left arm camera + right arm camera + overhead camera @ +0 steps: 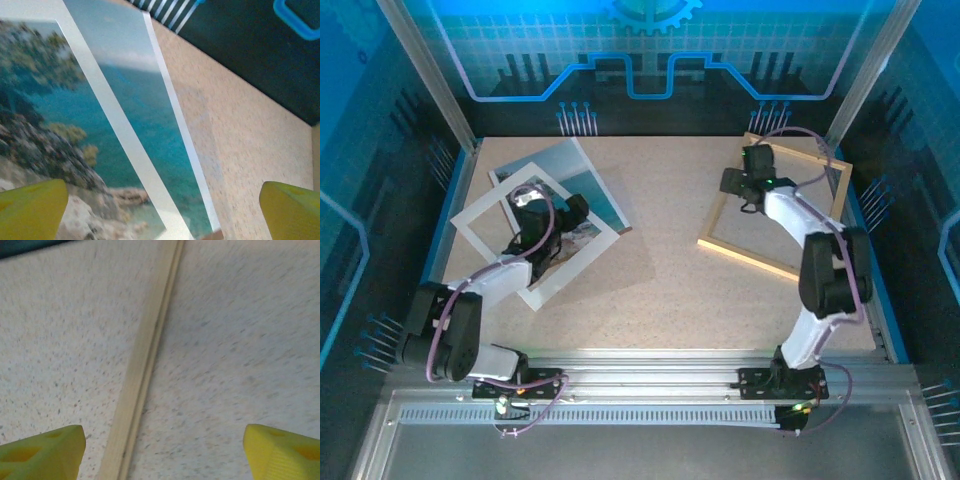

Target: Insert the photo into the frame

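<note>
right claw [165, 455]: jaws wide, holding nothing, a yellow finger each side of one rail
frame [145, 365]: thin pale wood, lying flat straight under that claw, rail running lengthwise away between the fingers
left claw [165, 210]: wide open too, empty
photo [140, 125]: just below the left claw, glossy turquoise coast print, white mat [116, 130] skewed on top
nearer arm: left for photo, right for frame
</note>
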{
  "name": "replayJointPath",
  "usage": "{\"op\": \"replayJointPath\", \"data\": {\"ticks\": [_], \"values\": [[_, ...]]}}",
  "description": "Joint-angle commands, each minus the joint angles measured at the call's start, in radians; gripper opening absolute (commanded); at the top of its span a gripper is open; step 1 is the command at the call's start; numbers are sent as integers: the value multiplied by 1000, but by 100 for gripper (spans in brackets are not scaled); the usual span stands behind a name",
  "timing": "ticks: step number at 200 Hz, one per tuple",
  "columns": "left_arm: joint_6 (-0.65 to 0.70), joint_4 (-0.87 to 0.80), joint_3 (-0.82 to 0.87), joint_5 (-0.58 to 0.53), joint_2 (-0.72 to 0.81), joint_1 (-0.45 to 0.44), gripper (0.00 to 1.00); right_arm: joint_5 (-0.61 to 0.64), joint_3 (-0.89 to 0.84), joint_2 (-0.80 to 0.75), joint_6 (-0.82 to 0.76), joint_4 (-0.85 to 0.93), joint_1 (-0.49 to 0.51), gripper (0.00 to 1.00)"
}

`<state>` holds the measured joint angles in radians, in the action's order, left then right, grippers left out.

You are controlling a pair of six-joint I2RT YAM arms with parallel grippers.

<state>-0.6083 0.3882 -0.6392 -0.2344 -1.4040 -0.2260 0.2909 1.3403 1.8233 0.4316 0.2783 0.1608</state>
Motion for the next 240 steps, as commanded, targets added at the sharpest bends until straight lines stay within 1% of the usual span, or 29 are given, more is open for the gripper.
{"op": "replayJointPath", "data": {"ticks": [1, 16, 45, 62, 78, 102, 120, 176, 221, 231, 240], "values": [[-68, -31, -34, 26, -8, -40, 99, 9, 128, 93, 92, 203, 46, 81], [-73, -54, -21, 39, -4, -62, 99, -2, 193, 164, 131, 240, 56, 77], [-49, -95, 9, 63, 18, -78, 99, 53, 268, 266, 165, 261, 78, 74], [-26, -112, 29, 45, 39, -78, 99, 54, 305, 317, 179, 276, 84, 72], [-5, -124, 42, 21, 66, -78, 99, 82, 332, 350, 191, 290, 93, 72], [17, -124, 60, -11, 101, -78, 99, 98, 337, 371, 197, 276, 99, 67], [29, -124, 63, -28, 112, -78, 99, 99, 363, 395, 197, 290, 100, 65], [23, -119, 73, -34, 113, -77, 99, 110, 401, 432, 186, 308, 112, 52], [22, -117, 83, -49, 123, -78, 99, 129, 397, 419, 172, 316, 125, 38], [21, -116, 87, -59, 127, -78, 99, 138, 393, 411, 161, 319, 135, 33], [20, -114, 91, -68, 133, -78, 99, 146, 386, 402, 150, 322, 144, 32]]}}
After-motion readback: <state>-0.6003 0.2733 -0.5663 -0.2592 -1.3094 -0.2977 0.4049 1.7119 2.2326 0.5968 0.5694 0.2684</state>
